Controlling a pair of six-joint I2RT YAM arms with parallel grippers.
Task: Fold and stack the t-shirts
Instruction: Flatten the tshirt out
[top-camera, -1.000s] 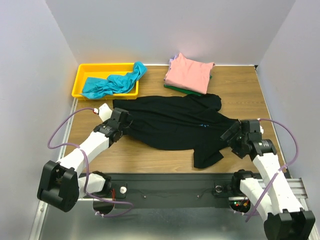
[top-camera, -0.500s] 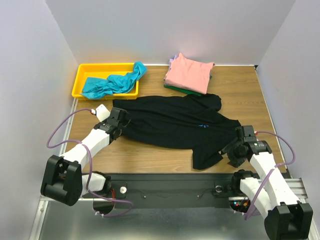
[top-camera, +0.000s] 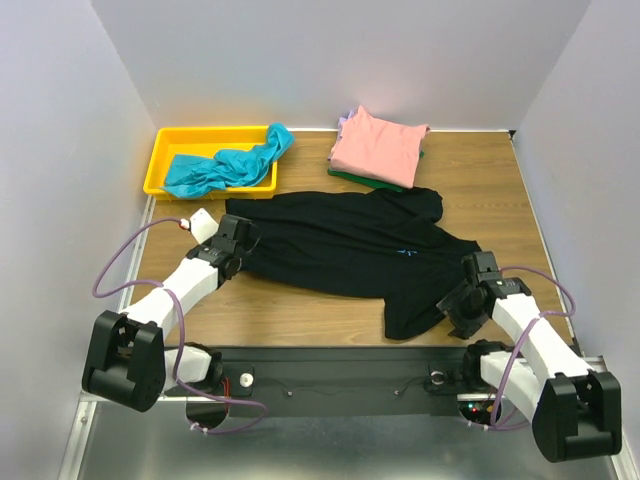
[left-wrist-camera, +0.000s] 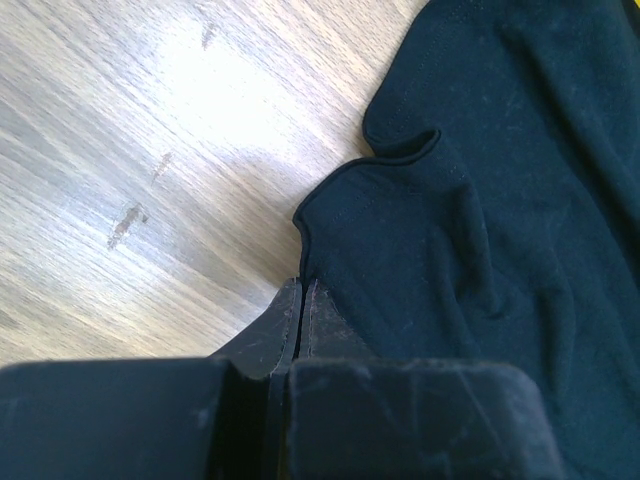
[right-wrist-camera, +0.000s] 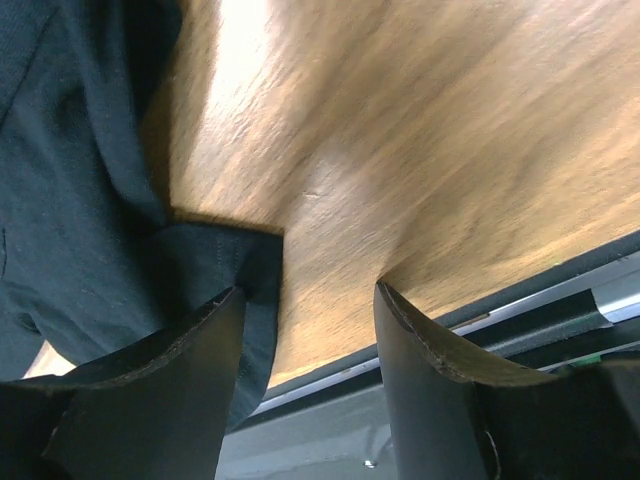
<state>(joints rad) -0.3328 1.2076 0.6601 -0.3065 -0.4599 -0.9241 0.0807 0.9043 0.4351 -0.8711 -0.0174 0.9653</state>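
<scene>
Across the table (top-camera: 500, 180) centre lies the spread black shirt (top-camera: 340, 245); behind, a teal shirt (top-camera: 225, 168) in a bin (top-camera: 160, 160), and a pink-topped stack (top-camera: 378, 145). Left gripper (left-wrist-camera: 302, 292) pinches the black hem; right gripper (right-wrist-camera: 310, 300) gapes empty beside its corner. Blue print (top-camera: 405, 251): illegible.

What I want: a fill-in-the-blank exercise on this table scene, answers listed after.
1. The teal shirt lies in the ____ bin.
2. The salmon-pink shirt lies on ____ of the green shirt.
3. The left gripper is ____ on the black shirt at its edge.
4. The right gripper, beside that shirt's near corner, is ____.
Missing words: yellow; top; shut; open.
</scene>
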